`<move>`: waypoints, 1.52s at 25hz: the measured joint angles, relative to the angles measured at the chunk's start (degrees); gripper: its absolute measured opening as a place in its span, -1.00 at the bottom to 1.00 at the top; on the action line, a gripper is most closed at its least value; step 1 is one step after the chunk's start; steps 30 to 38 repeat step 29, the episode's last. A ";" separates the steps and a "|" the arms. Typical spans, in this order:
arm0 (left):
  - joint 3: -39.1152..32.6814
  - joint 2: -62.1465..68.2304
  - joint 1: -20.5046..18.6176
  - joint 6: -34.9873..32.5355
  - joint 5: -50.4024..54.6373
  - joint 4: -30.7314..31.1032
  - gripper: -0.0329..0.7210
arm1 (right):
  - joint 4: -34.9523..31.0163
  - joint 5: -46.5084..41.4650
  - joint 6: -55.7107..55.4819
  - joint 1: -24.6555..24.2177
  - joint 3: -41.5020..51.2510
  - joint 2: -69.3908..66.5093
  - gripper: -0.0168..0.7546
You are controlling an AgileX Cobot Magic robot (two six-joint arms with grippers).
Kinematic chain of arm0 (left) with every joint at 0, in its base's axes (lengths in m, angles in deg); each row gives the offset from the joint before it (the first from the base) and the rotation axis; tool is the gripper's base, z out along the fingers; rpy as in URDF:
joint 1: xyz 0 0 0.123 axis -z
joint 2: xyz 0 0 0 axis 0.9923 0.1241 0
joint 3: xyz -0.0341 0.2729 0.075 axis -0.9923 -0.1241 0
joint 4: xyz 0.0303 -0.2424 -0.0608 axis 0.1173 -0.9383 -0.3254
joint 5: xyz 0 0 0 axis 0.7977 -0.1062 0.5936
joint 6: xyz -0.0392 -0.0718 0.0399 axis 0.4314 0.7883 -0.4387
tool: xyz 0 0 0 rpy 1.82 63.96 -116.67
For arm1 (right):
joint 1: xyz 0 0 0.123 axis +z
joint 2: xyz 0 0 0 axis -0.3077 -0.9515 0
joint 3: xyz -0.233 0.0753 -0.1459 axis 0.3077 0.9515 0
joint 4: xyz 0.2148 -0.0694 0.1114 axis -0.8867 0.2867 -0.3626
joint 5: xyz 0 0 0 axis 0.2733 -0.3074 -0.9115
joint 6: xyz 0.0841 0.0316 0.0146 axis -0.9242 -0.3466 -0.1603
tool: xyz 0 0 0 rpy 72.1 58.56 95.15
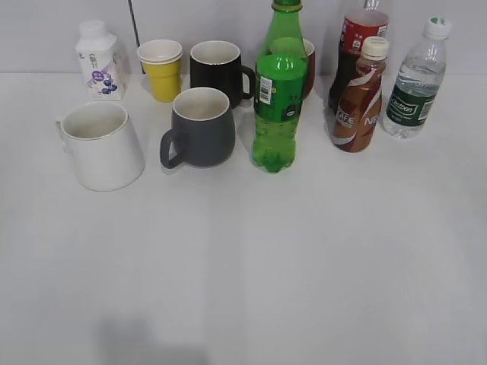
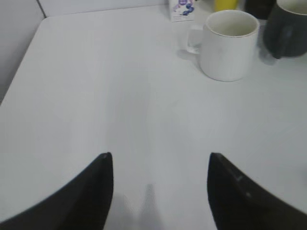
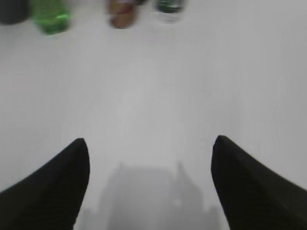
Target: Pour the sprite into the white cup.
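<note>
The sprite stands just right of the dark grey mug; the white cup stands left of that mug. Both the left gripper and the right gripper are spread wide, holding nothing.

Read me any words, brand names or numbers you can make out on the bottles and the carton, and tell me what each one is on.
"AFE" and "Ne", partial white letters on the brown coffee bottle.
Sprite: white barcode patch, digits too small.
Water bottle: green label, brand too blurred.
Red-labelled bottle: print unreadable.
Milk carton: purple print unreadable.
Cups: no text.

The left gripper and the right gripper both hang over the table, jaws spread, holding nothing.
</note>
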 joint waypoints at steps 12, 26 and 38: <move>0.00 0.00 -5.21 0.00 -0.02 -0.04 0.19 | 0.06 0.18 0.06 -19.22 0.13 1.04 0.57; 0.00 0.00 -5.21 0.00 -0.02 -0.04 0.02 | 0.06 0.18 0.06 -19.22 0.13 1.04 0.57; 0.00 0.00 -5.21 0.00 -0.02 -0.04 -0.03 | 0.06 0.18 0.06 -19.22 0.13 1.04 0.57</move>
